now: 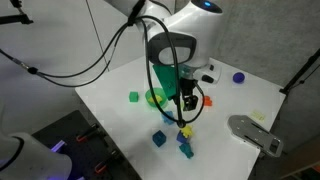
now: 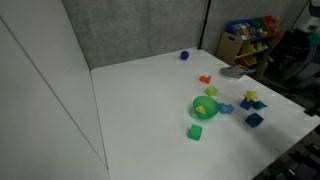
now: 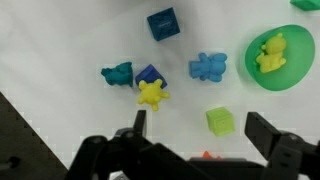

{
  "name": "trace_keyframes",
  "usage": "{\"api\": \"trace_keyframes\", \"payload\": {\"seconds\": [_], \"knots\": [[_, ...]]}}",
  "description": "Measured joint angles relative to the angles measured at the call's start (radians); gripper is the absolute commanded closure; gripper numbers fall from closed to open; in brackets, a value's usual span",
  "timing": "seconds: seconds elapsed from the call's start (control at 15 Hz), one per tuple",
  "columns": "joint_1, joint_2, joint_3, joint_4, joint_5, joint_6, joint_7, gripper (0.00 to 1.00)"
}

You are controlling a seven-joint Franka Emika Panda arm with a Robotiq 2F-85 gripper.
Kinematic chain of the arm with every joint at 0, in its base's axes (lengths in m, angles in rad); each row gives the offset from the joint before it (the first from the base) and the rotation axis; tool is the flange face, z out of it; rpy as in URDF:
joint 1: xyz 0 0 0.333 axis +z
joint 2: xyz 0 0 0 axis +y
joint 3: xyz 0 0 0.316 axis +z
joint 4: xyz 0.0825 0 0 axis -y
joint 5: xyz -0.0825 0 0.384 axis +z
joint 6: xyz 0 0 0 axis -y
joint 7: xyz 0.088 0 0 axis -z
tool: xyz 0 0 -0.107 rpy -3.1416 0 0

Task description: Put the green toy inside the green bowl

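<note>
In the wrist view, the green toy (image 3: 118, 73) lies furthest left on the white counter (image 3: 60, 40), well apart from the green bowl (image 3: 296, 72), so we judge the task not yet begun. It sits close against a dark blue wedge (image 3: 150, 74), with a yellow toy (image 3: 152, 96) just below that. The pieces crowd each other, which we think leaves all but the toy's right side free for a finger. Whether toy and wedge actually touch, we cannot tell.

Moving right, a dark blue cube (image 3: 163, 23) sits alone near the top, then a blue toy (image 3: 207, 67). A light green cube (image 3: 220, 121) is nearest the hand (image 3: 198, 125). The hand hangs above the counter with its fingers (image 3: 140, 122) spread wide and nothing between them. It is over the middle of the scatter, not over the toy.

The bowl at far right already holds a yellow-green piece (image 3: 270, 52), and its rim lies just inside the frame edge. An orange scrap (image 3: 207, 155) is mostly hidden behind the hand.

In an exterior view the arm covers part of the bowl (image 1: 155, 98). In both exterior views the green toy is small, but we can pick it out.
</note>
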Motion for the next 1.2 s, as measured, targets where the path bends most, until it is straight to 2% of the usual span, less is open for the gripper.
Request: {"api": "trace_keyframes", "payload": {"seconds": [0.53, 0.93, 1.2], "knots": [[-0.073, 0.208, -0.006, 0.037, 0.127, 0.14, 0.045, 0.0], [-0.075, 0.224, -0.004, 0.049, 0.133, 0.141, 0.06, 0.0], [-0.079, 0.235, -0.005, 0.049, 0.134, 0.194, 0.104, 0.0]]}}
